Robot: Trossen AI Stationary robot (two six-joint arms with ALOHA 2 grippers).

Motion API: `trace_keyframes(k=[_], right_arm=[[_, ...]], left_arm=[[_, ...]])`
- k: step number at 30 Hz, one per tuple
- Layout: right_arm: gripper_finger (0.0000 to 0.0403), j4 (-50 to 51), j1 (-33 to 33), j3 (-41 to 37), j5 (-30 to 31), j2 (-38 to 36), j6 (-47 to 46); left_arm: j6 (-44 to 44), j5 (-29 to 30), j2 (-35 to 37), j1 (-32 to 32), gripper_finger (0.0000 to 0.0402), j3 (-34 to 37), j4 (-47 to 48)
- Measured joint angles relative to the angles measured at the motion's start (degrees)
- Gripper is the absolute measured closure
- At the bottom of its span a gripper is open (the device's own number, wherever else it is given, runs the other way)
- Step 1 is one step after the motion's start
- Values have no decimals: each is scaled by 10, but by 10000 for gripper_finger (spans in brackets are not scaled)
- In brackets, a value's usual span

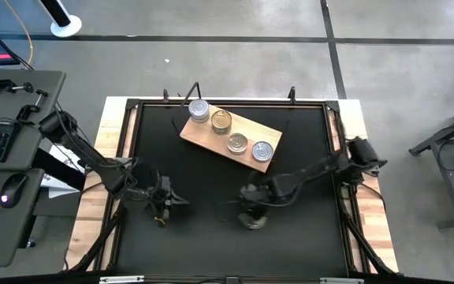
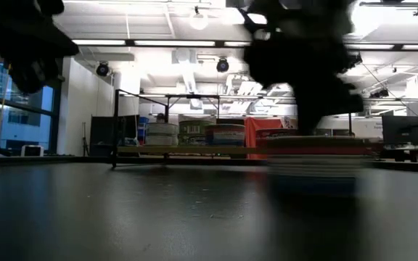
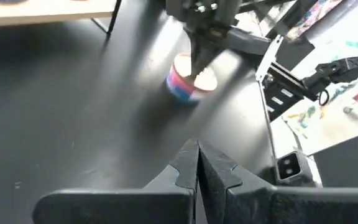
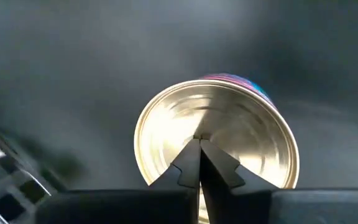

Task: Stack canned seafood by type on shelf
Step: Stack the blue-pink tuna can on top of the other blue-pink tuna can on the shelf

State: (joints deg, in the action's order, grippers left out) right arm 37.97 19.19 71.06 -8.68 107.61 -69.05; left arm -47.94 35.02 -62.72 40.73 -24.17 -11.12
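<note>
Right gripper (image 4: 199,144), fingers closed and empty, hovers over loose can (image 4: 216,134): rigid, slick metal; grasp across the sidewall.

1. Low view: right gripper (image 2: 303,65) is a dark blur, fingers unreadable; the can (image 2: 314,170) under it is smeared, label illegible.
2. High view: that can (image 1: 252,220) is mostly hidden by the gripper.
3. Left wrist view: can (image 3: 190,79) is motion-blurred.
4. Shelf (image 2: 194,150) cans in low view: types too small to tell.
</note>
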Motion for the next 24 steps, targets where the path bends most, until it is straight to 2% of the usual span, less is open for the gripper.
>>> trace_keyframes(k=[2,6,9,13,17,20,24], right_arm=[[403,-39,-15,42,18,34,38],[403,-96,-42,134,64,88,154],[403,-73,-51,200,79,94,242],[403,26,-49,253,92,90,317],[403,76,-48,247,71,91,308],[403,72,-50,210,61,91,272],[403,-24,-60,146,57,92,208]], left_arm=[[0,5,-19,-2,401,20,-44],[3,17,-67,-19,401,24,-75],[32,17,-109,-31,401,24,-125],[126,16,-167,-51,401,23,-173],[206,13,-189,-69,401,23,-147],[218,12,-172,-80,401,24,-105],[216,12,-135,-90,401,23,-82]])
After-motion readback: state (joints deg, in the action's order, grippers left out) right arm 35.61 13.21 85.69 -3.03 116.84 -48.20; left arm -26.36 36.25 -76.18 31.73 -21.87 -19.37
